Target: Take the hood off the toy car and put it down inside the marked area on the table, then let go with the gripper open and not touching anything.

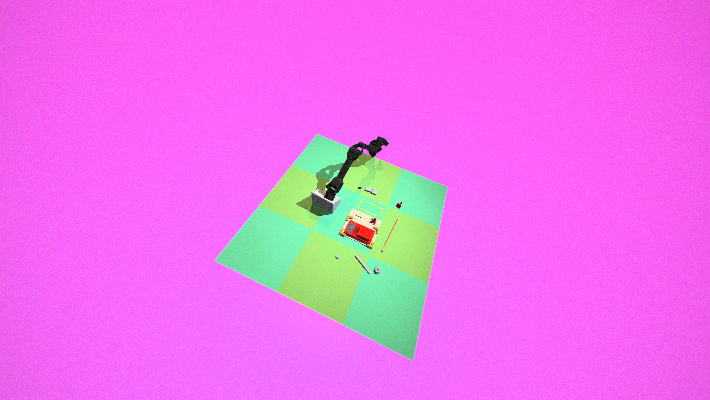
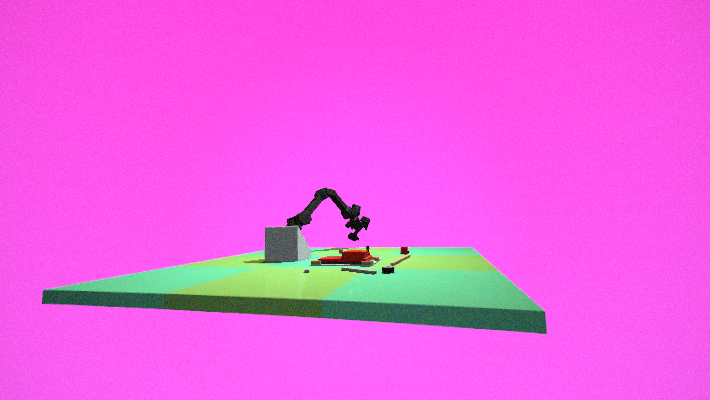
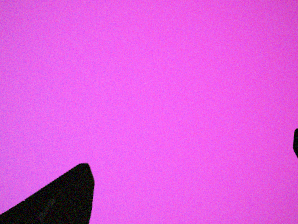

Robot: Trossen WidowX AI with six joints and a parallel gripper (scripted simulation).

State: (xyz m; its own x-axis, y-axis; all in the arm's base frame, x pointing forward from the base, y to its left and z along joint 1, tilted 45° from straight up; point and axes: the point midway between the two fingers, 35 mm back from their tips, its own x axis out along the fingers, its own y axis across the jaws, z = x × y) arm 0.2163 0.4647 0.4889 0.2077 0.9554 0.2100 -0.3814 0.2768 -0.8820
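The red toy car (image 1: pixel 357 230) (image 2: pixel 350 259) lies on a tan board (image 1: pixel 352 217) (image 2: pixel 371 261) in the middle of the checkered table, its hood in place. A dashed yellow rectangle (image 1: pixel 360 203) marks an area on the table just behind the board. My gripper (image 1: pixel 382 143) (image 2: pixel 356 233) is open and empty, held high in the air behind the board. In the wrist view two dark fingertips show against the pink background.
The arm's grey base block (image 1: pixel 325 201) (image 2: pixel 285 244) stands left of the board. A thin wooden rod (image 1: pixel 390 234) (image 2: pixel 400 260), a small red piece (image 1: pixel 398 204) (image 2: pixel 404 250), a grey bar (image 1: pixel 362 263) (image 2: pixel 358 270), grey pieces (image 1: pixel 370 190) and small nuts (image 1: pixel 377 270) lie around the board.
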